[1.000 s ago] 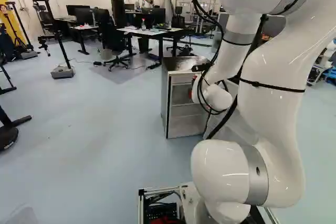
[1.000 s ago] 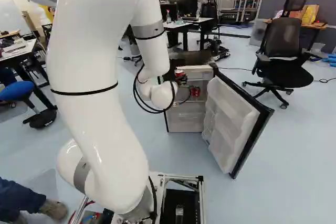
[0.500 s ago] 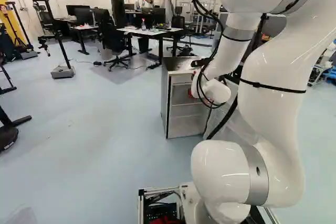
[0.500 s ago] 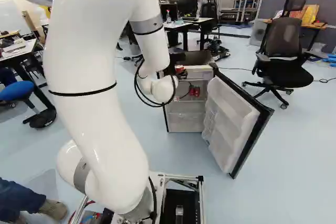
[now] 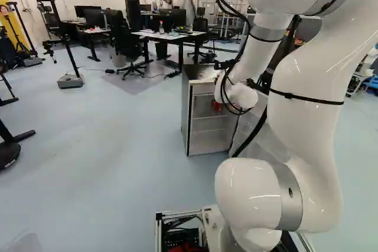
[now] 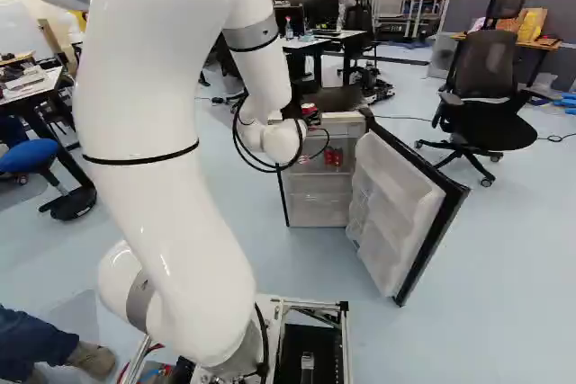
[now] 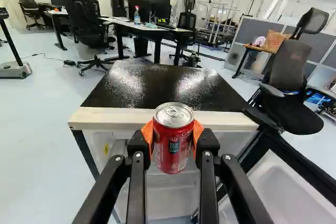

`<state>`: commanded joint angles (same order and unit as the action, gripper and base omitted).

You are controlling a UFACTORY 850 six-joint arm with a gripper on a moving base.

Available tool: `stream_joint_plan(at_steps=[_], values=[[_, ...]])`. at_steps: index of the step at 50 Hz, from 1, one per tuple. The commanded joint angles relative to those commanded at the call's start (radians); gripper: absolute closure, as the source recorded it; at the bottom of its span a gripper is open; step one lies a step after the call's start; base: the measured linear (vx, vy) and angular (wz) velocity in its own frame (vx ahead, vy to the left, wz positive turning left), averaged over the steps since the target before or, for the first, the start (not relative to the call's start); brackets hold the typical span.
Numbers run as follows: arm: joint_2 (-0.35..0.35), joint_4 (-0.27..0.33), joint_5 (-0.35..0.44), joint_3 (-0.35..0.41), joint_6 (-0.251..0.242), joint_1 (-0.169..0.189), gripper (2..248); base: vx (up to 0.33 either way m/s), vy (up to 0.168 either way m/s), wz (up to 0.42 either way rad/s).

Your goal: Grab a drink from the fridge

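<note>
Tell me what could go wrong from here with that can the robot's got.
The red drink can might slip if the fingers loosen, since only they seem to hold it. Its side could knock the fridge's top front edge, which shows just beyond it, if the arm pushes forward. A sideways swing might also catch the open fridge door.
</note>
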<state>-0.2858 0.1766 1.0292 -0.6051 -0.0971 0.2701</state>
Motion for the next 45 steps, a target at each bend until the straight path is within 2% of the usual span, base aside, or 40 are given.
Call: stream_joint_plan(at_steps=[18,45], values=[[0.0,-0.006,-0.036,-0.048,0.0,-0.003,155,0.0,0.0,0.0],[-0.011,-0.061,-0.091,-0.13,0.0,-0.013,155,0.0,0.0,0.0]])
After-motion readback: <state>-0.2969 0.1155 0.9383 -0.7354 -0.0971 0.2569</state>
